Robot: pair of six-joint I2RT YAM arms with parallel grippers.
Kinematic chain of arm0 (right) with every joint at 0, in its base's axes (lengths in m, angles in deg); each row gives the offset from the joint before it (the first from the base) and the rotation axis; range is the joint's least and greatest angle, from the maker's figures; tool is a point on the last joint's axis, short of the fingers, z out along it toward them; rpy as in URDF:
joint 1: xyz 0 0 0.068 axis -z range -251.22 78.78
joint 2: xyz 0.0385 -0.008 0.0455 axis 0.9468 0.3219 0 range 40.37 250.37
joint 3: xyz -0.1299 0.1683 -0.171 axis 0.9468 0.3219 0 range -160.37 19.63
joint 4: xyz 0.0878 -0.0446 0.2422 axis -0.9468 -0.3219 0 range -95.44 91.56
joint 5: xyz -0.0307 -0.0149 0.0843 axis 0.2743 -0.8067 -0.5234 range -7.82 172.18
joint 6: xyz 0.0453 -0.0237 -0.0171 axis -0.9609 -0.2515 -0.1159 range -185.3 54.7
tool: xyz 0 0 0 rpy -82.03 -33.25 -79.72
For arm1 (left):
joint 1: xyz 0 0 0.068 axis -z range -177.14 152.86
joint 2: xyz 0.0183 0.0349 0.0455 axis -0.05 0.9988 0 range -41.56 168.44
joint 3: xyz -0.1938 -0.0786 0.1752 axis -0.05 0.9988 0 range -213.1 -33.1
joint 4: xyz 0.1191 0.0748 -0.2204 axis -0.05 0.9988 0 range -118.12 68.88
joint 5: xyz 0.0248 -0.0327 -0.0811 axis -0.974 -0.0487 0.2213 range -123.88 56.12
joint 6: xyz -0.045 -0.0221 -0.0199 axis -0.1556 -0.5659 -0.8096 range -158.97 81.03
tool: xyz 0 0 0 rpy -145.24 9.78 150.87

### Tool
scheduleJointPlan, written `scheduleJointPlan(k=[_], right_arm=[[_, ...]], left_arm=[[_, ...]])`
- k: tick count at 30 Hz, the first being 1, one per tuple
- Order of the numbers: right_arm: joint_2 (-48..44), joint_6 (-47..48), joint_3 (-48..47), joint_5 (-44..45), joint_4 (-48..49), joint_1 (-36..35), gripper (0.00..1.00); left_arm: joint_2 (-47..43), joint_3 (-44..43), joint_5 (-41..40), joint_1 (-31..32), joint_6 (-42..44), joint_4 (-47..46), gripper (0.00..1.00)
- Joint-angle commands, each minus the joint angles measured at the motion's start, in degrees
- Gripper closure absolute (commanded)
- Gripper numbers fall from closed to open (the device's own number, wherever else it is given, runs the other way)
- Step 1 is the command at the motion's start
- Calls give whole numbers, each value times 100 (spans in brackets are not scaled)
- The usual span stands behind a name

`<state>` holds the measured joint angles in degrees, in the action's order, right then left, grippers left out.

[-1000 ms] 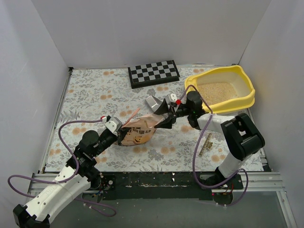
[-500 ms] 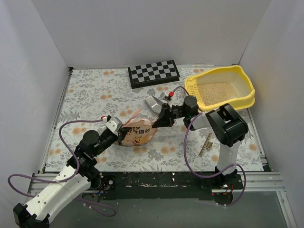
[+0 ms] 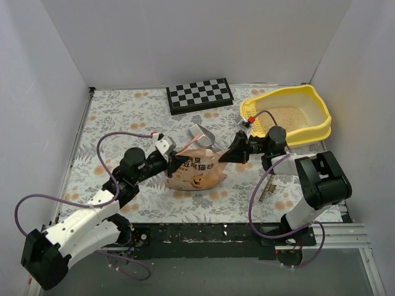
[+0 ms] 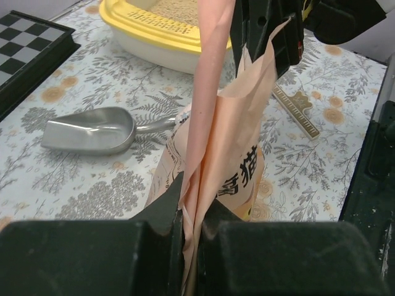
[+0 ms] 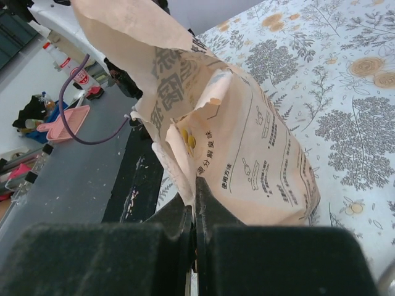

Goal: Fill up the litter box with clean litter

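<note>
The litter box (image 3: 323, 121) is seen partly filled with clean litter (image 3: 285, 117); more is judged needed. The litter bag (image 3: 196, 174) is gripped by the left end effector (image 3: 176, 162) and right end effector (image 3: 229, 155).

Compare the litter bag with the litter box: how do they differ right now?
The bag is peach and crinkled; the litter box is smooth yellow plastic. The bag is pinched by the left gripper and the right gripper near the middle; the litter box stands ungripped at the far right. The litter box shows pale litter inside; the bag's contents are hidden.
</note>
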<state>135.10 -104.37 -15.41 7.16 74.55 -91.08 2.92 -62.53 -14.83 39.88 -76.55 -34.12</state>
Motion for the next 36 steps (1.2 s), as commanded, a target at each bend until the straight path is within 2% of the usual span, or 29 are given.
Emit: scheduleJointPlan(k=[1, 4, 7, 9, 10, 16, 20, 28, 32, 36], right_arm=[[-745, -392, 234, -452, 3433, 456, 99], [-1018, -127, 560, -583, 3064, 605, 99], [-1150, -505, 788, -662, 3503, 834, 99], [-1273, -505, 903, -715, 3503, 852, 99], [-1335, -523, 947, -724, 3503, 869, 99], [-1458, -523, 1149, -742, 3511, 869, 99], [-1476, -514, 1193, -759, 3511, 869, 99], [-1467, -523, 1184, -751, 3511, 843, 99], [-1432, -505, 1158, -742, 3511, 834, 99], [-1441, -496, 1141, -733, 3511, 817, 99]], left_arm=[[849, -466, 853, 7, -12, -937, 100], [1595, -756, 1424, -10, -12, -1201, 100], [2159, -1038, 1873, -10, 5, -1228, 100], [2248, -1117, 1989, -28, 76, -1114, 100], [2213, -1109, 1980, -19, 145, -1009, 97], [1485, -889, 1462, -63, 348, -482, 41], [747, -504, 1321, -264, 235, -279, 24], [-397, 384, 1646, -792, -653, -436, 21], [-310, 543, 1628, -836, -943, -665, 21], [-20, 640, 1883, -889, -1435, -1340, 22]])
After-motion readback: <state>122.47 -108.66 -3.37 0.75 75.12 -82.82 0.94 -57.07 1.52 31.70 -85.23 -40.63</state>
